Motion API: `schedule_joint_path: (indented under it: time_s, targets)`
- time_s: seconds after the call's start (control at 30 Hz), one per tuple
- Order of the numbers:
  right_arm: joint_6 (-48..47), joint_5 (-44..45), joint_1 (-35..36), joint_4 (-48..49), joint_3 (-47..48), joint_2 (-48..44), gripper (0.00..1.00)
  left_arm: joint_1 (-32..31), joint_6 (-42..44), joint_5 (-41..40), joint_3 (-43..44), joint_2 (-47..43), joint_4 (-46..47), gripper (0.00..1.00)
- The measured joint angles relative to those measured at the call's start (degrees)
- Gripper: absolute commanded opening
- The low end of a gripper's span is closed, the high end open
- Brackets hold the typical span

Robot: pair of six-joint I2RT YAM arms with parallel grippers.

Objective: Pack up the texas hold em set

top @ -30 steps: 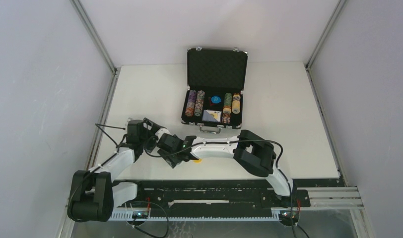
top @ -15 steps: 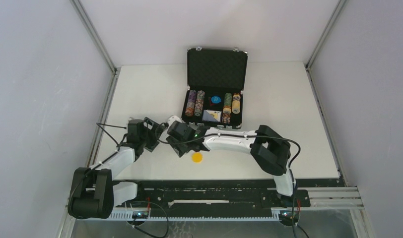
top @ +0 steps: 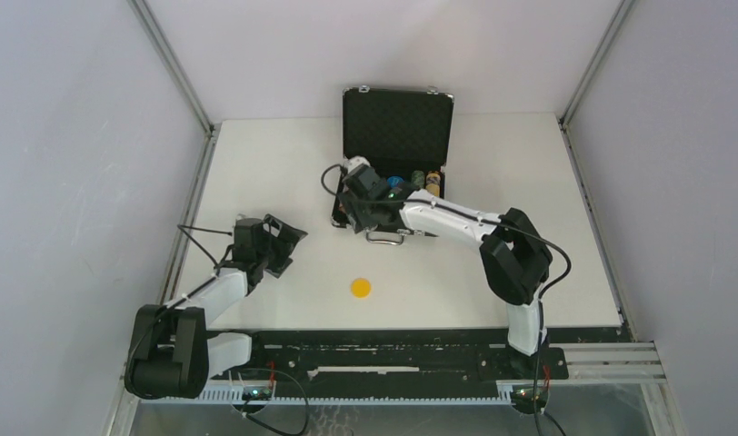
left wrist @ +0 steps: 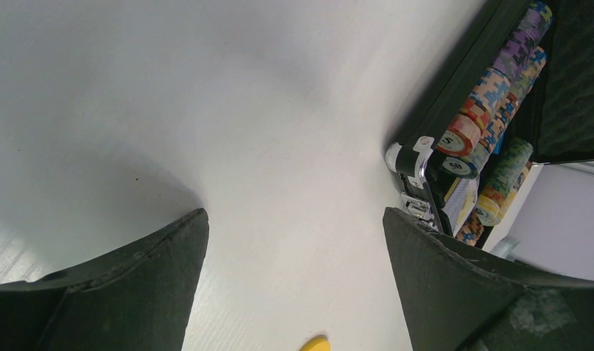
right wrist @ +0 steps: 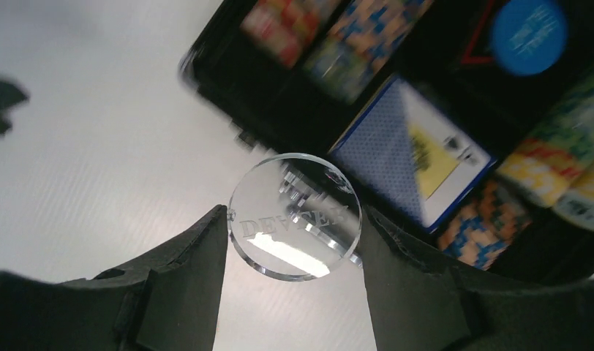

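- When you look from the top, a white table [top: 493, 163] sits between pale walls [top: 74, 182]. The open black case [top: 397, 123] is at the far middle, and a yellow token [top: 360, 288] lies alone near the front.
- Over the case's front-left corner hangs the right gripper [top: 352, 211], hiding some chip rolls [top: 424, 179]; the left gripper [top: 286, 245] is well apart.
- Left wrist: jaws wide, empty; chip rolls ahead in the case.
- Right wrist: fingers [right wrist: 184, 292] pinch a clear token [right wrist: 295, 216] above the case rim, beside the deck [right wrist: 411, 157].
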Motion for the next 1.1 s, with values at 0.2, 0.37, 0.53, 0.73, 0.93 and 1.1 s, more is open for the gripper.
schedule_joint_path:
  time_s: [0.2, 0.37, 0.53, 0.73, 0.93, 1.1]
  targets:
    - [-1.57, -0.63, -6.93, -0.22, 10.27, 6.34, 0.55, 0.00, 0.00, 0.55, 0.00, 0.87, 1.20, 0.94]
    - [-2.80, -0.85, -11.21, -0.37, 18.29, 15.02, 0.57, 0.00, 0.02, 1.20, 0.02, 1.68, 2.51, 0.94]
    - [-2.56, -4.31, -15.21, -2.05, 26.64, 21.97, 0.80, 0.00, 0.04, 1.53, 0.22, 2.84, 3.72, 0.94]
    - [-2.10, -6.91, -17.92, 0.55, 31.17, 26.25, 0.84, 0.00, 0.13, 1.73, 0.94, 4.46, 4.90, 0.94]
    - [-2.14, -6.14, -18.27, 3.85, 23.93, 22.86, 0.84, 0.04, 0.22, 2.64, 1.62, 6.01, 6.03, 0.94]
    - [-2.23, -3.69, -17.73, 4.96, 18.16, 19.37, 0.78, 0.07, 0.26, 3.50, 1.73, 6.88, 7.23, 0.93]
